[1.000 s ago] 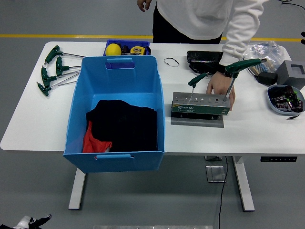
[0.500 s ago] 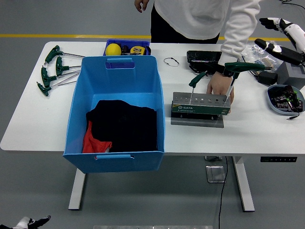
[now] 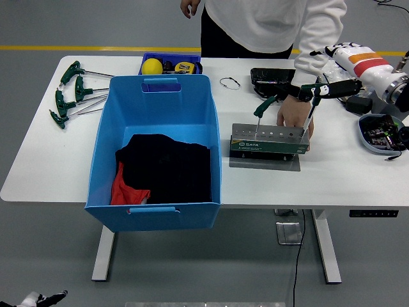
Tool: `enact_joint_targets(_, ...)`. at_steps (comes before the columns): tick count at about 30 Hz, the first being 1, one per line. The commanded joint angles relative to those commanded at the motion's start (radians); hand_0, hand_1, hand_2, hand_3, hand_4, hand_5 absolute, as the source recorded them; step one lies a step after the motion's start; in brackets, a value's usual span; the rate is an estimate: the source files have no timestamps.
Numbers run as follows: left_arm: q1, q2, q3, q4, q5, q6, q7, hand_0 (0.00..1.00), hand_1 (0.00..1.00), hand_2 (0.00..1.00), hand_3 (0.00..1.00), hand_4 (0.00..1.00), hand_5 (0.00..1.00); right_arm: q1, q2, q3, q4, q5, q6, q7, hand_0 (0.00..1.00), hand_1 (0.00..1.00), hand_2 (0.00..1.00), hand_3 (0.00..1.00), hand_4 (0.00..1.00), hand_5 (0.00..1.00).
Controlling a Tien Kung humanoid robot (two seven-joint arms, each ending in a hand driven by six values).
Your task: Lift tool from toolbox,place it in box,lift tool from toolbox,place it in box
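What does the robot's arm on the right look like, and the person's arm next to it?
The robot's right arm is white-shelled with an orange band, ending in a black-fingered right hand. The person's arm wears a loose white sleeve; their bare hand shows below it.

A white table point(image 3: 51, 160) on white legs stands on a grey floor. A large blue box point(image 3: 156, 150) sits on its left-centre, reaching the near edge, with dark and red cloth inside. Left of the box, several green-handled T-wrenches point(image 3: 70, 93) lie fanned out on the tabletop. Behind the box, at the far edge, is a small blue tray point(image 3: 171, 64) holding a yellow ball. Right of the box, a green toolbox point(image 3: 268, 142) rests on a grey plate point(image 3: 264, 161). Behind that lie a small wire loop point(image 3: 229, 82) and a black tray point(image 3: 273, 77). At the far right are a grey bowl point(image 3: 382, 135) of small parts, a grey block point(image 3: 391, 96) and what may be a clear plastic bag point(image 3: 353, 67).
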Motion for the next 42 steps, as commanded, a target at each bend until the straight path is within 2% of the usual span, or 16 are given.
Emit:
enact_joint_targets(1, 0.000, 0.000, 0.000, 0.000, -0.003, 0.001, -0.001, 0.624, 0.540, 0.656, 0.689, 0.745, 0.708, 0.011, 0.007, -0.011, -0.014, -0.009, 0.012, -0.004, 0.926, 0.799, 0.785, 0.815, 0.998, 0.762)
enact_joint_targets(2, -0.001, 0.000, 0.000, 0.000, -0.005, 0.002, -0.001, 0.619, 0.534, 0.657, 0.690, 0.747, 0.710, 0.021, 0.014, -0.019, -0.027, -0.016, 0.022, -0.008, 0.824, 0.694, 0.676, 0.760, 0.998, 0.757)
enact_joint_targets(8, -0.006, 0.001, 0.002, 0.000, -0.011, 0.004, -0.002, 0.619, 0.534, 0.657, 0.690, 0.747, 0.710, 0.053, 0.040, -0.048, -0.078, -0.021, 0.058, -0.027, 0.824, 0.694, 0.676, 0.760, 0.998, 0.757)
enact_joint_targets(9, -0.007, 0.000, 0.001, 0.000, -0.011, 0.004, -0.002, 0.609, 0.524, 0.656, 0.690, 0.748, 0.710, 0.055, 0.042, -0.052, -0.080, -0.020, 0.061, -0.029, 0.665, 0.608, 0.595, 0.699, 0.998, 0.762)
enact_joint_targets(14, -0.008, 0.000, -0.004, 0.000, -0.009, 0.005, -0.002, 0.609, 0.524, 0.656, 0.690, 0.748, 0.710, 0.062, 0.053, -0.067, -0.107, -0.016, 0.083, -0.034, 0.665, 0.608, 0.595, 0.699, 0.998, 0.762)
enact_joint_targets(15, -0.008, 0.000, -0.005, 0.000, -0.008, 0.005, -0.002, 0.605, 0.523, 0.657, 0.690, 0.748, 0.710, 0.063, 0.057, -0.070, -0.117, -0.015, 0.085, -0.031, 0.475, 0.494, 0.501, 0.650, 0.998, 0.764)
enact_joint_targets(20, -0.009, -0.001, -0.004, 0.000, -0.009, 0.006, -0.003, 0.605, 0.523, 0.657, 0.690, 0.748, 0.710, 0.065, 0.067, -0.078, -0.162, -0.029, 0.082, -0.025, 0.475, 0.494, 0.501, 0.650, 0.998, 0.764)
enact_joint_targets(21, -0.009, -0.001, -0.003, 0.000, -0.010, 0.006, -0.003, 0.606, 0.523, 0.657, 0.691, 0.748, 0.711, 0.065, 0.068, -0.078, -0.166, -0.031, 0.080, -0.025, 0.413, 0.435, 0.440, 0.605, 0.998, 0.767)
enact_joint_targets(26, -0.011, -0.002, 0.000, 0.000, -0.014, 0.007, -0.005, 0.606, 0.523, 0.657, 0.691, 0.748, 0.711, 0.065, 0.071, -0.080, -0.188, -0.042, 0.061, -0.022, 0.413, 0.435, 0.440, 0.605, 0.998, 0.767)
enact_joint_targets(27, -0.012, -0.002, 0.001, 0.000, -0.014, 0.007, -0.005, 0.605, 0.520, 0.656, 0.691, 0.747, 0.712, 0.065, 0.072, -0.081, -0.189, -0.041, 0.055, -0.021, 0.333, 0.338, 0.347, 0.463, 0.998, 0.769)
enact_joint_targets(32, -0.016, -0.001, 0.008, 0.000, -0.022, 0.008, -0.007, 0.605, 0.520, 0.656, 0.691, 0.747, 0.712, 0.070, 0.074, -0.090, -0.198, -0.037, 0.044, -0.021, 0.333, 0.338, 0.347, 0.463, 0.998, 0.769)
enact_joint_targets(33, -0.017, -0.001, 0.009, 0.000, -0.023, 0.008, -0.008, 0.602, 0.517, 0.656, 0.691, 0.747, 0.712, 0.071, 0.074, -0.092, -0.199, -0.036, 0.044, -0.022, 0.298, 0.294, 0.298, 0.378, 0.998, 0.774)
enact_joint_targets(42, -0.019, -0.001, 0.003, 0.000, -0.026, 0.015, -0.014, 0.601, 0.517, 0.655, 0.690, 0.746, 0.712, 0.068, 0.071, -0.107, -0.206, -0.030, 0.039, -0.012, 0.287, 0.274, 0.284, 0.352, 0.998, 0.789)
